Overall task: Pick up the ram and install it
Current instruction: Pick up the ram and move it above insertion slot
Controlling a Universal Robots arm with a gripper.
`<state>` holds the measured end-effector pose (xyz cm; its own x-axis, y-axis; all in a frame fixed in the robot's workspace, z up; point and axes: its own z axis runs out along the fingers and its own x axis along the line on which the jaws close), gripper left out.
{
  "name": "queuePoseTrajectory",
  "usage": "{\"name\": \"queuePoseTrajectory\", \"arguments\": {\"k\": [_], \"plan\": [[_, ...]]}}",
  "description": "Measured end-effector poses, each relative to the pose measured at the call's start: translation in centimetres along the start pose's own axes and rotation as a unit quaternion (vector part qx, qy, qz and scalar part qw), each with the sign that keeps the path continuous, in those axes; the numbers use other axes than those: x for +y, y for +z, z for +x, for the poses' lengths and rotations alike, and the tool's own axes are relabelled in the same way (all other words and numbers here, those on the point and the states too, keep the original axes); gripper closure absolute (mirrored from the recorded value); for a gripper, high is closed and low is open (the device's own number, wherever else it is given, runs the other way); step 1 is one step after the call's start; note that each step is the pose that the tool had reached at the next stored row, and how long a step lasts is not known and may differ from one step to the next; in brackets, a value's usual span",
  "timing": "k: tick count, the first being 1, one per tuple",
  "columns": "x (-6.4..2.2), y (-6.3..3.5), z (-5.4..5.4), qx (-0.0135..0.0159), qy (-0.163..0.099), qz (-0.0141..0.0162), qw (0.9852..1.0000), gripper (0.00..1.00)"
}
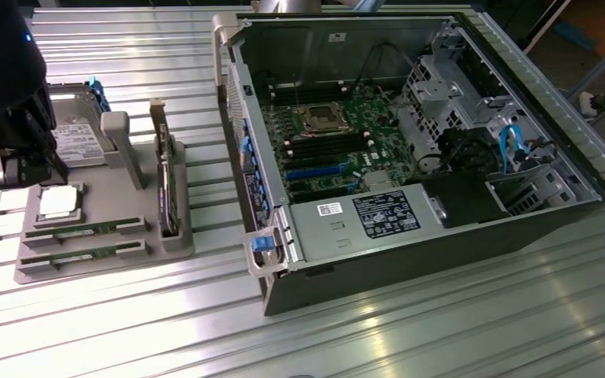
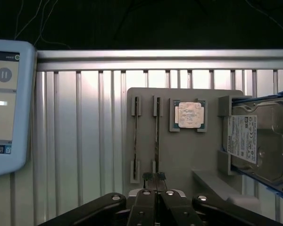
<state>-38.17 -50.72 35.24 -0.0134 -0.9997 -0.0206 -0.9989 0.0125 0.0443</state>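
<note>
Two ram sticks (image 2: 156, 134) seated, neither lifted.
Computer case (image 1: 408, 142) stood open beside the grey tray (image 2: 179, 155); gripper (image 2: 154, 176) hung above the tray's edge, fingers clenched empty; both sticks lay in tray slots, side by side, alongside the tray's processor (image 2: 188, 115), the gripper nearest the stick closer to it.

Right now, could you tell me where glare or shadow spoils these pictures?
Exterior view: glare whitens the ribbed metal table beside the computer case, and the arm is a dark mass. Wrist view: the table slats are washed out bright, the background above is black, the processor chip shines pale.
</note>
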Motion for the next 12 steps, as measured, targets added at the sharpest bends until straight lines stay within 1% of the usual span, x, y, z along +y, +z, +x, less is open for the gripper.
{"name": "queuePoseTrajectory", "arguments": {"k": [9,12], "plan": [[-0.04,0.95,0.44,0.0000,0.000,0.0000,1.0000,0.89],[-0.05,0.96,0.45,0.0001,0.000,-0.0001,1.0000,0.89]]}}
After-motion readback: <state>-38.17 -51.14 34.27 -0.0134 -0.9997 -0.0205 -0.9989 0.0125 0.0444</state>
